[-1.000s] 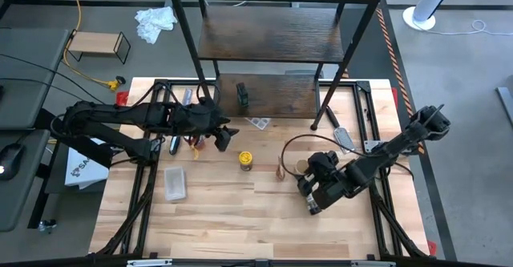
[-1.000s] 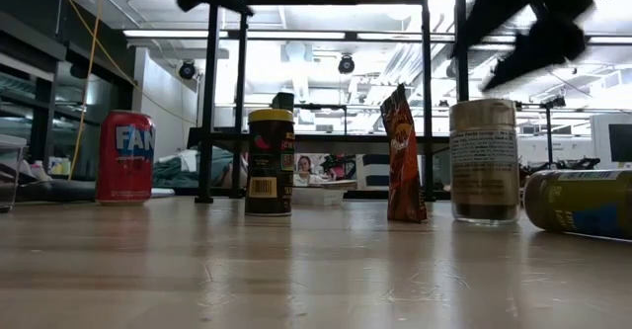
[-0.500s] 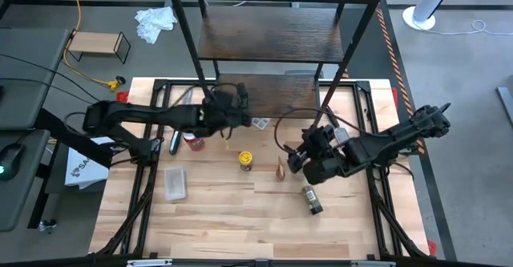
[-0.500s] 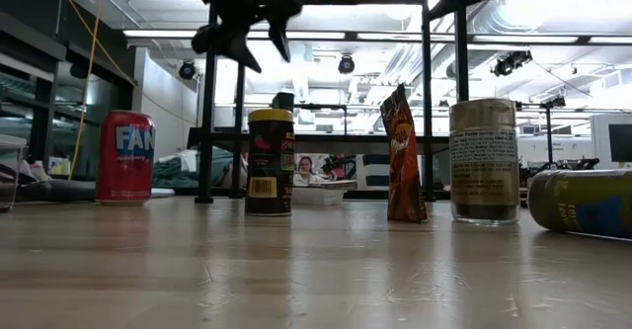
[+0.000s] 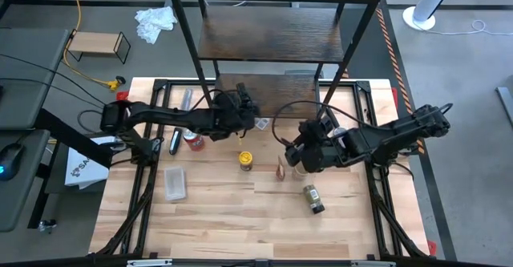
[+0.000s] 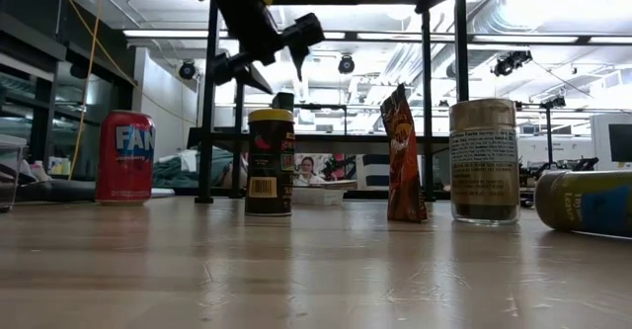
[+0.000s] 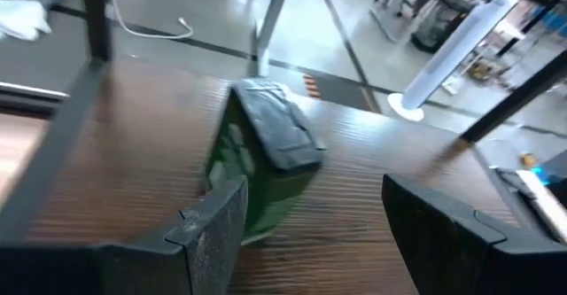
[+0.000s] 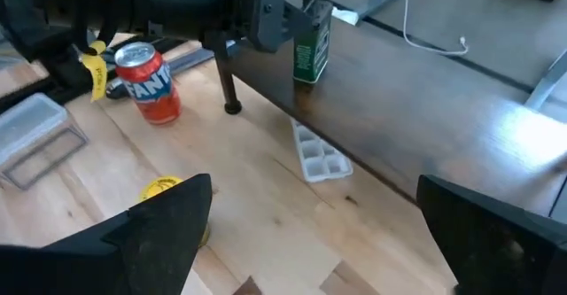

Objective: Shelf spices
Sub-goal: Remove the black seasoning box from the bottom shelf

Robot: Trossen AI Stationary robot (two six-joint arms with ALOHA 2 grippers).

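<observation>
A green jar with a dark lid (image 7: 257, 153) stands upright on the shelf's lowest board (image 5: 280, 95). My left gripper (image 7: 310, 197) is open right in front of it, one finger on each side; I see no touch. My right gripper (image 5: 298, 153) hangs open above the table's middle, holding nothing. On the table stand a yellow-lidded jar (image 5: 245, 161) and a larger jar (image 6: 484, 161), which my right arm hides from above. Another jar (image 5: 313, 199) lies on its side toward the near edge.
A red can (image 5: 192, 141) stands left of the yellow-lidded jar. A brown packet (image 5: 280, 169) stands upright beside it. A clear plastic box (image 5: 175, 183) lies near the left edge, and a small clear tray (image 8: 319, 158) lies by the shelf's black leg (image 8: 232, 107).
My left gripper has gone from above the red can toward the far edge, sinking and rolling, up to the green jar on the lowest board. My right gripper has risen from the lying jar and gone toward the far left. Both stayed open.
</observation>
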